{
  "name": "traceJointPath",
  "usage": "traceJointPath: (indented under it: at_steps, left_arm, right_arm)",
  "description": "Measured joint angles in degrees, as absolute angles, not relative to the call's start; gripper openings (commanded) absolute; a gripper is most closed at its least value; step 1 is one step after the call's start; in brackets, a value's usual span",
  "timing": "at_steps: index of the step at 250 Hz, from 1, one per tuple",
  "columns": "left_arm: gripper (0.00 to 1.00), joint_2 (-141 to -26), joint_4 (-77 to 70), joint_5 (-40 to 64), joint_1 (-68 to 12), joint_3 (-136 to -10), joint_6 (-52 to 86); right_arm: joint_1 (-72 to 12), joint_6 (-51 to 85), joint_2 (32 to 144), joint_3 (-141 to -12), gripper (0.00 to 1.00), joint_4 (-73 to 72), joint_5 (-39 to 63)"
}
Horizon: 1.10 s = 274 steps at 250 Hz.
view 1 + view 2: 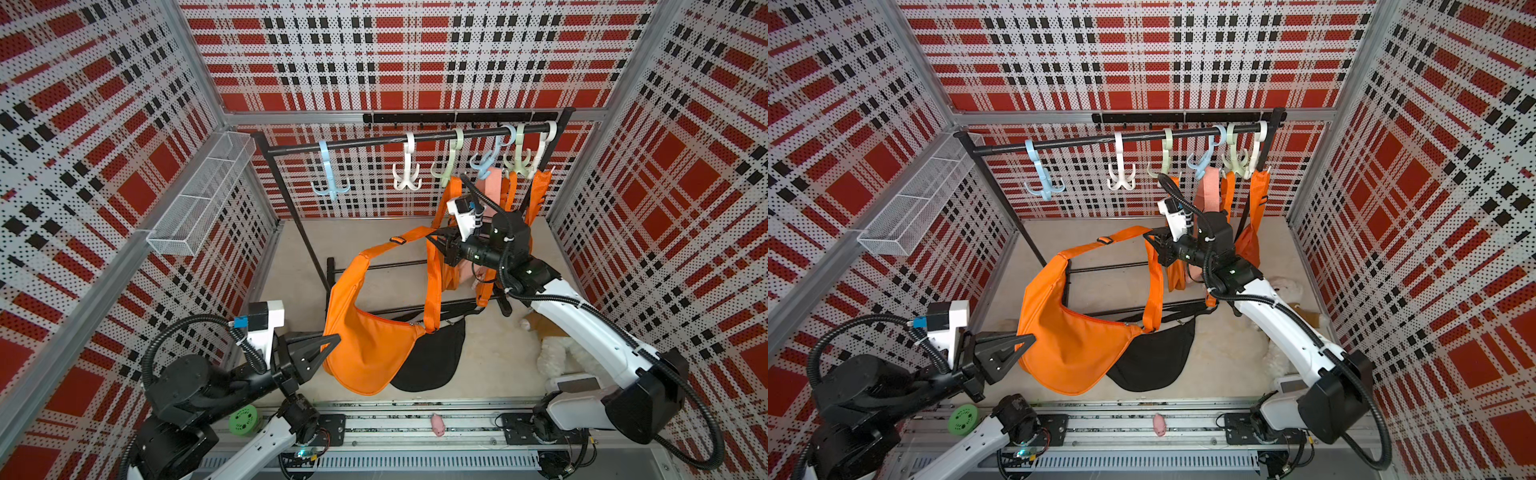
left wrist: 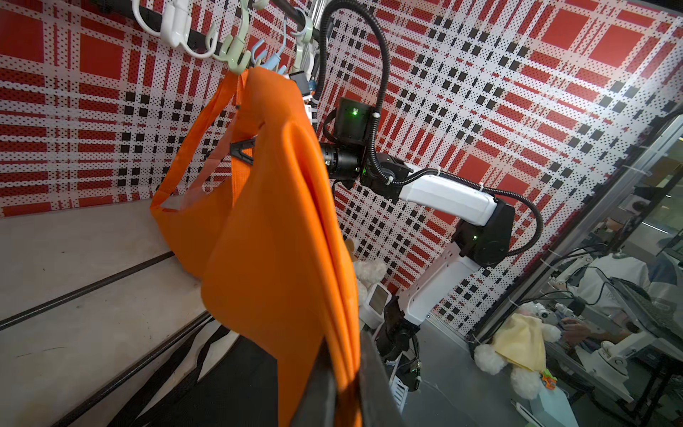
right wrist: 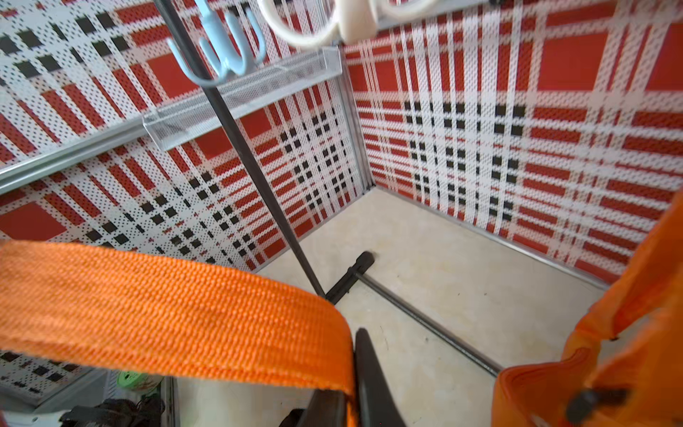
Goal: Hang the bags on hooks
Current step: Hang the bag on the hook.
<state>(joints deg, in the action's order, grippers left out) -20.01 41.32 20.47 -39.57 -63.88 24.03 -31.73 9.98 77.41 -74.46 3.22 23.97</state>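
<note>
Beneath orange bag (image 1: 365, 349), black bag (image 1: 432, 361).

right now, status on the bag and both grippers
Left gripper shut on edge of orange bag. Right gripper shut on strap. Bag aloft between arms, not yet on a hook. Hung orange bags close behind; white hook free.

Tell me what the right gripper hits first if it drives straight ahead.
Past the orange strap that it clamps, the right gripper points roughly at the rack's upright post. That post is probably met first, otherwise the plaid wall behind it. Depth is unclear.
</note>
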Motion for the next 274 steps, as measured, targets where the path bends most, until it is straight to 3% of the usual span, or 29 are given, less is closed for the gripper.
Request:
traceJointPath:
  at_steps: [77,192,274]
  left_arm:
    - [0.05,-19.27,40.36,18.00,-39.57,-62.26,24.38]
    - [0.03,-27.99,20.21,17.65,-40.14,-55.22,30.24]
    - [0.03,-32.21,15.14,8.88,-50.63,-55.24,28.45]
  right_arm:
    - [-31.75,9.50,74.65,-77.17,0.00,3.75,22.48]
    - [-31.75,8.51,81.45,-95.22,0.00,10.41,19.38]
    - [-31.73,5.91,92.88,-109.47,0.00,20.53,13.76]
